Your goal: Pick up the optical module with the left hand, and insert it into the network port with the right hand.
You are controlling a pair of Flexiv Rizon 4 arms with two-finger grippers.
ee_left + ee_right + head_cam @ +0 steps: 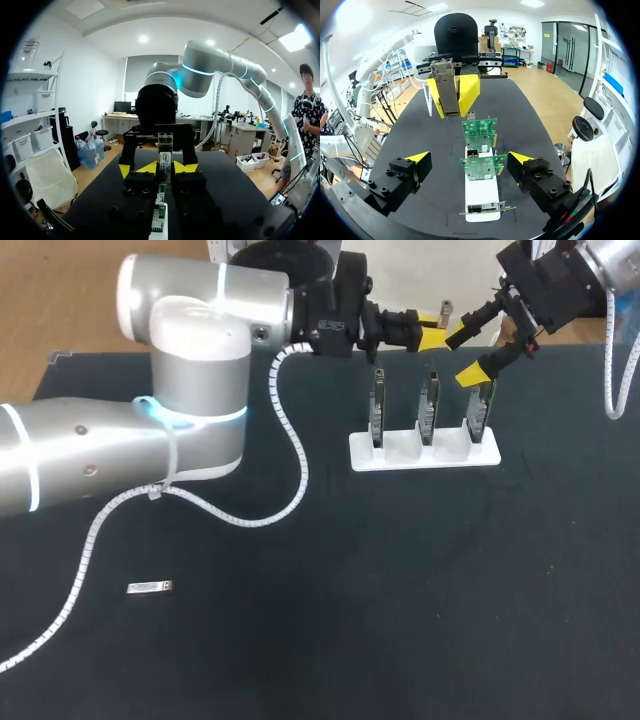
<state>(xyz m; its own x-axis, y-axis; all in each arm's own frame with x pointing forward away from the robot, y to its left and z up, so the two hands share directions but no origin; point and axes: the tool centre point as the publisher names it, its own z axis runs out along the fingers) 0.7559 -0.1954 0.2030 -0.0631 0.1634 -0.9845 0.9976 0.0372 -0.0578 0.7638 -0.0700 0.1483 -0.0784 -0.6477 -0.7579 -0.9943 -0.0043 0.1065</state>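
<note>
My left gripper (pixel 432 332) hangs above the back of the white stand (pixel 425 458), shut on a small metal optical module (pixel 451 95). In the left wrist view the module (pixel 165 161) stands upright between the yellow tips of the left gripper (pixel 165 168). My right gripper (pixel 468 354) faces it from the right, open, with nothing between its fingers. In the right wrist view the right gripper (pixel 470 159) straddles the row of green network cards (pixel 480 131), and the held module is ahead of it, above the farthest card.
Three network cards (pixel 427 408) stand upright in the white stand (pixel 482 192). A second small metal module (pixel 150 587) lies on the dark table at the front left. The left arm's white cable (pixel 290 440) loops over the table's middle.
</note>
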